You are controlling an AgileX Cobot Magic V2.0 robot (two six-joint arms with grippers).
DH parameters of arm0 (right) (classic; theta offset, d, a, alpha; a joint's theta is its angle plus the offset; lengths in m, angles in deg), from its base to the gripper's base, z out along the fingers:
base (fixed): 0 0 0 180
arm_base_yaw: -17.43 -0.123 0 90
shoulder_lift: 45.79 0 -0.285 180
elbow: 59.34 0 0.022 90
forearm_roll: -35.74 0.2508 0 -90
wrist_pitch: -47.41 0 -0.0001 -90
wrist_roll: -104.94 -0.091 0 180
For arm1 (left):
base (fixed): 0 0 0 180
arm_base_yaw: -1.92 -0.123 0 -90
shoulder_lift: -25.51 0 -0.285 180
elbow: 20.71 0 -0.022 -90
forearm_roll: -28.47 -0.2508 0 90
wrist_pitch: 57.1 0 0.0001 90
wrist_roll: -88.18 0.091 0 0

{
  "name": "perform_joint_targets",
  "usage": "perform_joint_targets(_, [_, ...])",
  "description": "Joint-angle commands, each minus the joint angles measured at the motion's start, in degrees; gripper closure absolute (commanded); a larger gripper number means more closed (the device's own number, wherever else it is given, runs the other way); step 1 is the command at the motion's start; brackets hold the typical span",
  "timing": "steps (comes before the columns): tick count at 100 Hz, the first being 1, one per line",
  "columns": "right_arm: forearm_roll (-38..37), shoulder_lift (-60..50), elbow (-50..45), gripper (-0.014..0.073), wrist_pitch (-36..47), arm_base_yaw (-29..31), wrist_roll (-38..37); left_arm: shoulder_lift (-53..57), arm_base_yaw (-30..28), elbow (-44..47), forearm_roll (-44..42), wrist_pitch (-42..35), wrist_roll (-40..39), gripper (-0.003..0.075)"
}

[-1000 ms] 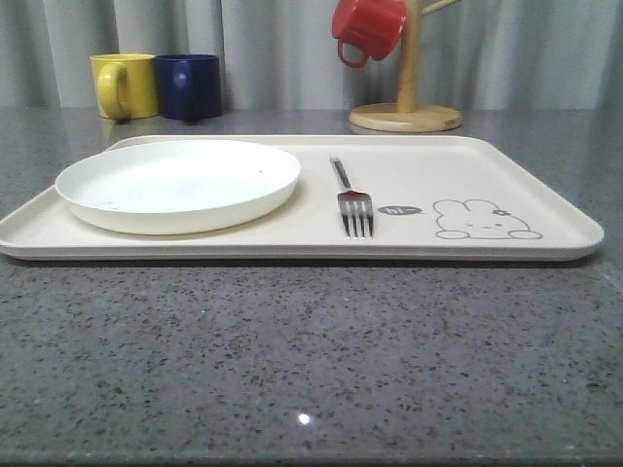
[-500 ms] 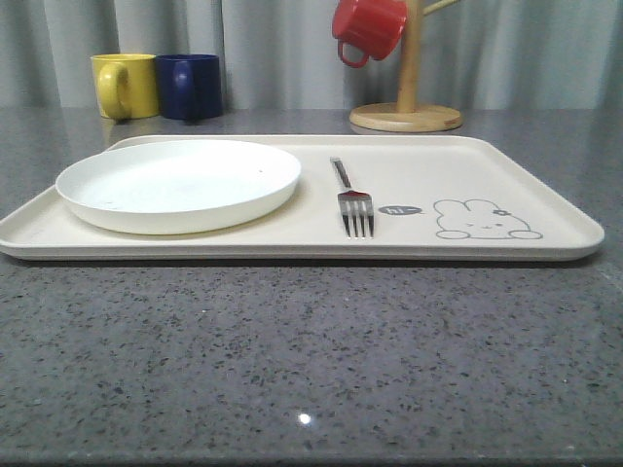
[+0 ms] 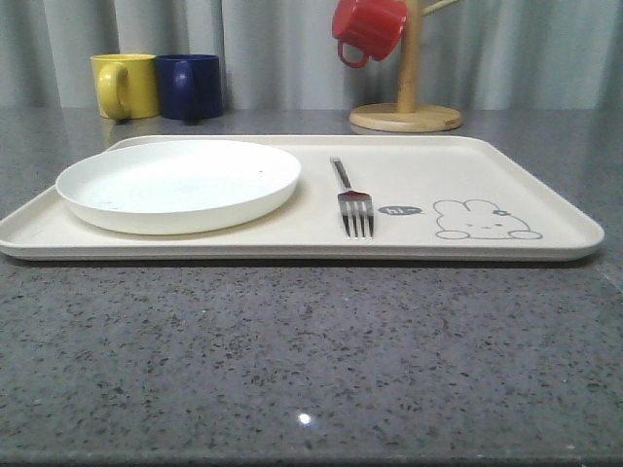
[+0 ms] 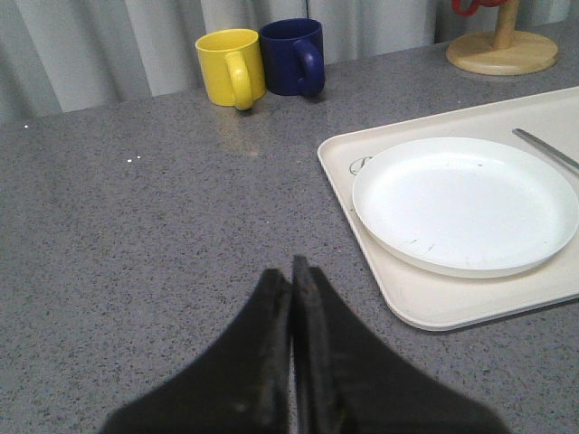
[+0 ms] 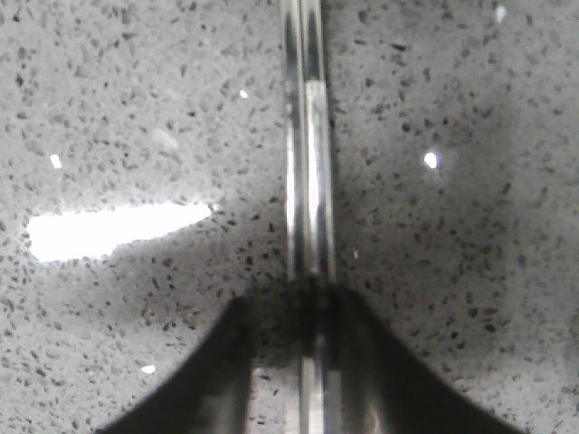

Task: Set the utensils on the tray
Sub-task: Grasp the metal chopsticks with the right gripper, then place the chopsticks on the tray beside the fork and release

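A silver fork (image 3: 355, 206) lies on the cream tray (image 3: 467, 170), tines toward the front, between the white plate and the rabbit drawing; its handle end (image 4: 543, 149) also shows in the left wrist view. A pair of shiny chopsticks (image 5: 308, 136) lies side by side on the speckled grey counter. My right gripper (image 5: 312, 287) is low over the counter with its fingers part open and closing around the chopsticks. My left gripper (image 4: 291, 269) is shut with nothing in it, above the counter beside the tray's (image 4: 425, 303) left front corner.
A round white plate (image 3: 180, 183) fills the tray's left half. A yellow mug (image 3: 125, 86) and a dark blue mug (image 3: 190, 86) stand at the back left. A wooden mug stand (image 3: 407, 107) with a red mug (image 3: 368, 29) is behind the tray.
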Motion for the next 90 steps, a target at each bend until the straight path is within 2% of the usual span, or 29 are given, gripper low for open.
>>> perform_joint_targets(1, [0.0, -1.7, 1.2, 0.0539, 0.4, 0.4, 0.7, -0.6, 0.5, -1.3, 0.2, -4.4, -0.4, 0.0739])
perform_joint_targets(10, [0.0, -1.7, 1.2, 0.0627, 0.4, 0.4, 0.6, -0.6, 0.5, -1.3, 0.2, -4.4, -0.4, 0.0739])
perform_joint_targets(17, [0.0, -1.8, 1.2, 0.0656, 0.4, 0.4, 0.3, -0.6, 0.5, -1.3, 0.2, -4.4, -0.4, 0.0739])
perform_joint_targets(39, [0.0, -4.6, 3.5, 0.0662, -0.7, -1.5, 0.3, -0.6, 0.5, -1.3, 0.2, -4.4, -0.4, 0.0739])
perform_joint_targets(60, [0.0, -8.2, 6.9, 0.0662, -3.9, -8.0, -1.4, -0.6, 0.5, -1.3, 0.2, -4.4, -0.4, 0.0739])
perform_joint_targets(77, [-0.1, -8.5, 9.0, 0.0662, -5.2, -16.6, -10.0, -0.6, 0.5, -1.3, 0.2, -4.4, -0.4, 0.0739])
perform_joint_targets(90, [-0.1, -8.5, 9.2, 0.0662, -3.8, -23.0, -20.4, -0.6, 0.5, -1.3, 0.2, -4.4, -0.4, 0.0739])
